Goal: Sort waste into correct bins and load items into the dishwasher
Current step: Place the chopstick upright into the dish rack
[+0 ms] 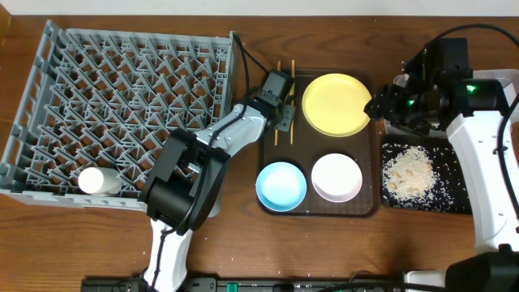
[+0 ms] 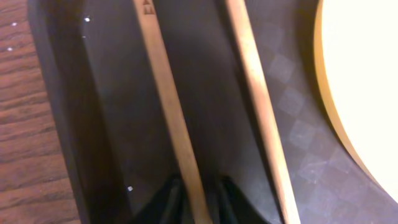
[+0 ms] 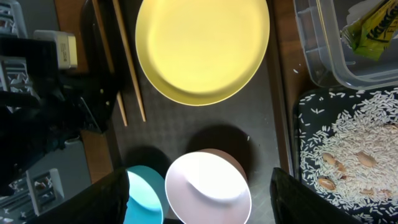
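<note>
Two wooden chopsticks (image 2: 168, 99) lie along the left side of the brown serving tray (image 1: 373, 207). My left gripper (image 2: 196, 199) is closing around the left chopstick, low over the tray; the other chopstick (image 2: 258, 106) lies free beside it. The yellow plate (image 1: 336, 104), light-blue bowl (image 1: 281, 185) and white bowl (image 1: 336, 177) sit on the same tray. My right gripper (image 3: 199, 193) is open and empty, hovering above the right edge of the yellow plate. The small white cup (image 1: 99, 180) lies in the grey dish rack (image 1: 49, 49). The snack wrapper (image 3: 367, 28) lies in the clear tub (image 3: 317, 56).
The black tray (image 1: 454, 203) at the right holds rice scraps (image 1: 408, 172). My right arm covers most of the clear tub in the overhead view. The rack fills the left of the table.
</note>
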`<state>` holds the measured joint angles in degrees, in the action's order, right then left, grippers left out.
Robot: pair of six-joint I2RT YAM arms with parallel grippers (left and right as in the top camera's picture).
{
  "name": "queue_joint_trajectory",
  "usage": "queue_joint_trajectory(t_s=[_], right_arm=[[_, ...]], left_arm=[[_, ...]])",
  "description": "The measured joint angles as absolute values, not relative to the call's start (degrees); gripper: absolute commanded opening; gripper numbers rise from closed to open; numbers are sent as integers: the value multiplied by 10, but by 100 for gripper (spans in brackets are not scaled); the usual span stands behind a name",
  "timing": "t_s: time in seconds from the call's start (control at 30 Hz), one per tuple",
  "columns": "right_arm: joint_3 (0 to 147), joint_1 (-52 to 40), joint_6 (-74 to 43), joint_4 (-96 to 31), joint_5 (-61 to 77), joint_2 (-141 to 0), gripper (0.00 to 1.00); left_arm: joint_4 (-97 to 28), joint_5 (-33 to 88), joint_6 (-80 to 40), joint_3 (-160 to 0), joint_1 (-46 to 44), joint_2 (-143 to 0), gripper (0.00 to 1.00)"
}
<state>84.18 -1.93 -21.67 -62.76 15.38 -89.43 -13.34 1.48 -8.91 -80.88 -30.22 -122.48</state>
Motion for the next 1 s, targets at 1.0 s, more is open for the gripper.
queue_joint_trajectory(t_s=[1.0], right_arm=[[842,-19,-214,-628,150,-894,71]], left_arm=[[-457,-88,-88,-779,-198,-943,8]])
